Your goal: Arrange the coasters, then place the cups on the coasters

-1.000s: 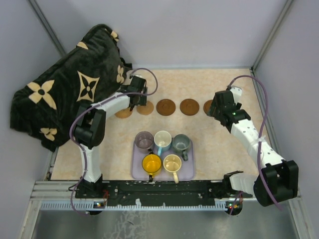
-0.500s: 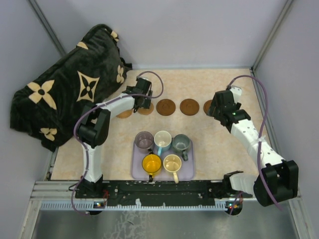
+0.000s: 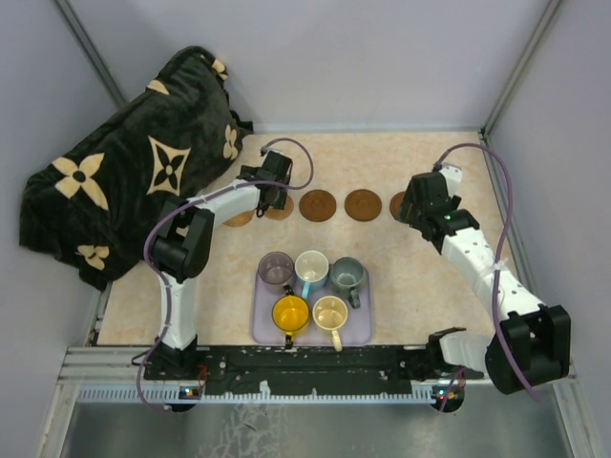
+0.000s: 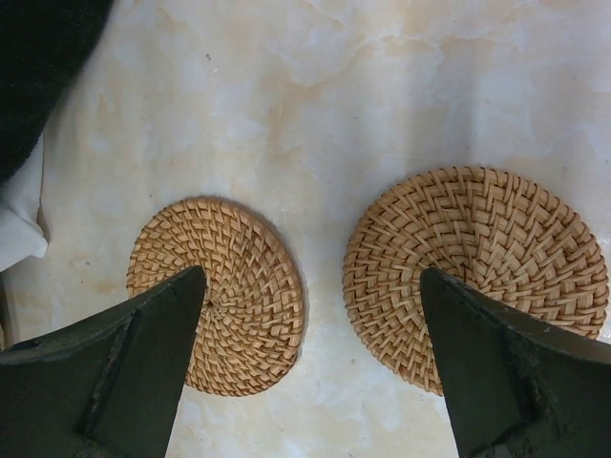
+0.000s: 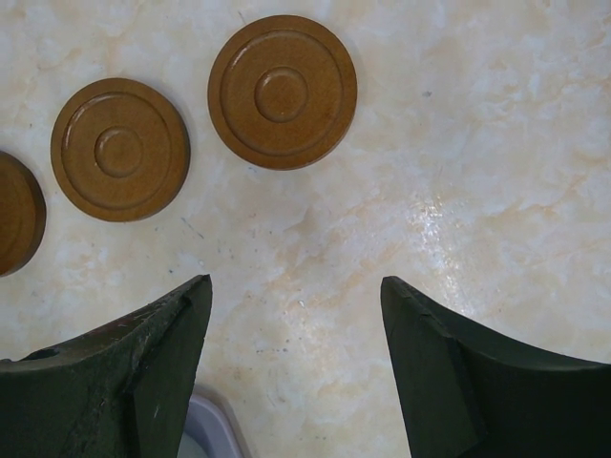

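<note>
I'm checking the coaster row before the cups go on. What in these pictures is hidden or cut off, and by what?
Top view: the left gripper partly covers the woven coasters; the right gripper hides part of the rightmost dark coaster.
Right wrist: another dark coaster is cut by the left edge; only a corner of the lavender tray shows.
Left wrist: fingers hide coasters' near edges.

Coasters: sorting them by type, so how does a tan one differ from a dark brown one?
The tan coaster is woven, with a basket texture; the dark brown coaster is smooth with concentric rings. The tan coaster is pale straw, the dark brown coaster a deep caramel. Both are round and lie flat.
</note>
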`<state>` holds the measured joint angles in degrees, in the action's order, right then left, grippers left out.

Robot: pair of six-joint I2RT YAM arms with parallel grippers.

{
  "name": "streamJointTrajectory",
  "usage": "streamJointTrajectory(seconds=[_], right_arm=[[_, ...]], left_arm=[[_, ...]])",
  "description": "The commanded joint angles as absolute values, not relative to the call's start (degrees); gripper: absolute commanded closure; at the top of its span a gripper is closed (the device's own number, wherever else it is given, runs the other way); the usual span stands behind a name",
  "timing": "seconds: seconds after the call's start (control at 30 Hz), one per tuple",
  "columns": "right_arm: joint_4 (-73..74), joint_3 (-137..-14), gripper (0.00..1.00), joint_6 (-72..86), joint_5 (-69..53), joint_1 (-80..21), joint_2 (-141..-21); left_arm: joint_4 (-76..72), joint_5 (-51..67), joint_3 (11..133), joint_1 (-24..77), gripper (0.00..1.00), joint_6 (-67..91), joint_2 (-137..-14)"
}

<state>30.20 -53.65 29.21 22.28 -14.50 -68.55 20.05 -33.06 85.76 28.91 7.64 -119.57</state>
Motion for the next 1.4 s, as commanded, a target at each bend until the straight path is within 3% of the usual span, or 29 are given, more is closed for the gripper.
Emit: streamJointTrajectory(seconds=[0.0, 0.87, 0.93, 1.1, 1.37], right_arm=[[27.5, -54.5, 0.28, 29.8, 21.8, -14.5, -68.8], [25.1, -55.9, 0.27, 28.0, 21.9, -14.5, -70.1], [24.7, -56.2, 0.24, 27.8, 22.2, -14.5, -69.9], [24.1, -57.7, 0.02, 26.5, 23.4, -14.5, -68.9], [25.1, -62.4, 0.01, 26.2, 23.2, -14.5, -67.9]], left_arm=[[23.6, -35.0, 86.7, 29.2, 0.0, 7.8, -121.1], [19.7, -38.1, 89.7, 29.2, 0.01, 5.7, -115.6], [19.2, -38.1, 89.7, 29.1, 0.01, 5.6, -113.9], [20.0, -37.9, 88.6, 29.1, 0.01, 6.5, -108.4], [20.4, -39.2, 79.1, 29.1, 0.01, 11.8, -94.6]])
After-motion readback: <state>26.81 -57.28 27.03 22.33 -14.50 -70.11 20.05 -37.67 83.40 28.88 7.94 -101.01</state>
